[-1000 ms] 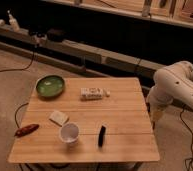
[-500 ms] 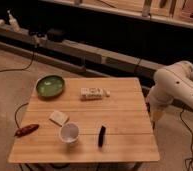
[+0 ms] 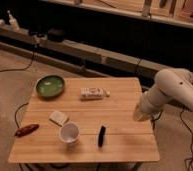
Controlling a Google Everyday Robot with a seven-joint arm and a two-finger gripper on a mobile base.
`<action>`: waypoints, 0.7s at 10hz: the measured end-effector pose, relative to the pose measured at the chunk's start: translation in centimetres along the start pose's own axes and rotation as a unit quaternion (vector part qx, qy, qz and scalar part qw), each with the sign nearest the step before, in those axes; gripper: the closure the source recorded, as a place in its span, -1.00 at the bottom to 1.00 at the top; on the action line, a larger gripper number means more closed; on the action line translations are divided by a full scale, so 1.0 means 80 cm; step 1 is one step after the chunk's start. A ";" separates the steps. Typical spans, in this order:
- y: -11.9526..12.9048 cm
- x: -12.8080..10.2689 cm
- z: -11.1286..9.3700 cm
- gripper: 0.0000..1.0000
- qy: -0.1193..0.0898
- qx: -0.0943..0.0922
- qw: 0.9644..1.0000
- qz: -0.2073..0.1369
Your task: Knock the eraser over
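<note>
The eraser (image 3: pixel 101 136) is a thin dark sliver standing on edge on the wooden table (image 3: pixel 120 112), near the front, just right of a white cup (image 3: pixel 69 134). My white arm comes in from the right. Its gripper (image 3: pixel 139 114) hangs at the table's right edge, well to the right of the eraser and a little behind it, not touching it.
A green bowl (image 3: pixel 50 86) sits at the back left of the table. A long white printed bottle (image 3: pixel 93 93) lies at the back middle. A pale beige block (image 3: pixel 58 118) lies left of the cup. A reddish-brown object (image 3: pixel 26 130) lies at the left edge. Cables run on the floor.
</note>
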 end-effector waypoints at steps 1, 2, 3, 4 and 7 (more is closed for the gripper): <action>0.022 -0.035 0.018 0.96 -0.050 -0.033 0.998 -0.018; 0.042 -0.063 0.033 1.00 -0.089 -0.063 0.993 -0.036; 0.064 -0.084 0.048 1.00 -0.116 -0.092 0.987 -0.054; 0.080 -0.091 0.061 1.00 -0.123 -0.113 0.984 -0.062; 0.088 -0.092 0.068 1.00 -0.124 -0.123 0.982 -0.066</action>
